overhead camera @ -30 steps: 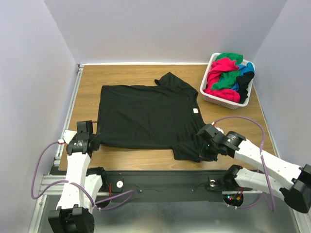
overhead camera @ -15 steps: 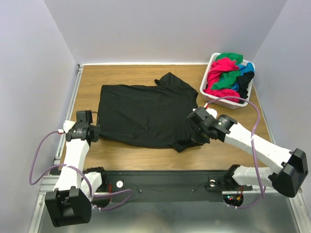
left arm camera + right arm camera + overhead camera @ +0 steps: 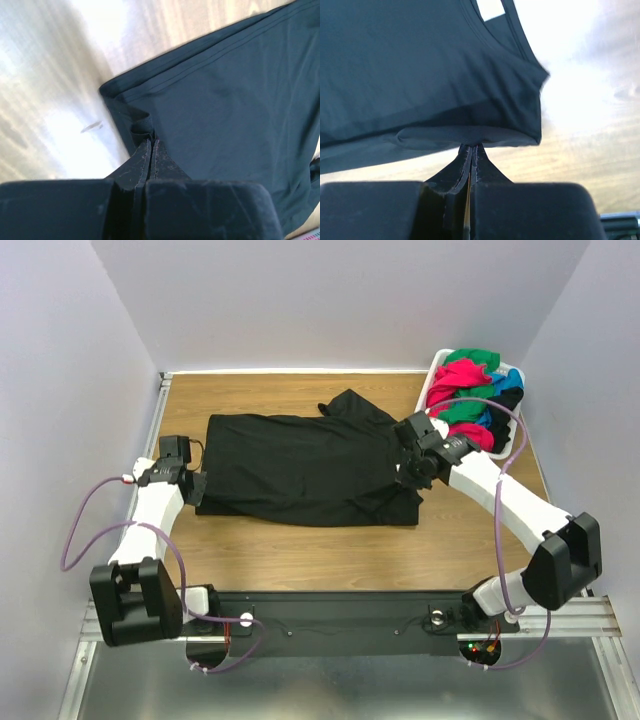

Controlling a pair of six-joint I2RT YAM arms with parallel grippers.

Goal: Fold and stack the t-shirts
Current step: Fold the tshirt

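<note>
A black t-shirt [image 3: 300, 462] lies on the wooden table, its near edge lifted and carried over its middle. My left gripper [image 3: 200, 490] is shut on the shirt's left near corner [image 3: 142, 127]. My right gripper [image 3: 405, 475] is shut on the shirt's right near edge [image 3: 470, 136], held above the table. The white neck label [image 3: 490, 9] shows in the right wrist view. More t-shirts, pink-red [image 3: 458, 375], green [image 3: 475, 357], blue and black, are heaped in the basket.
A white slatted basket [image 3: 437, 365] stands at the back right corner. Bare wooden table [image 3: 330, 550] lies in front of the shirt. Grey walls close in the table on three sides. A metal rail runs along the near edge.
Both grippers have moved away from the near edge toward the back, carrying the black shirt's near edge over its body. The shirt's visible area is narrower front to back.
</note>
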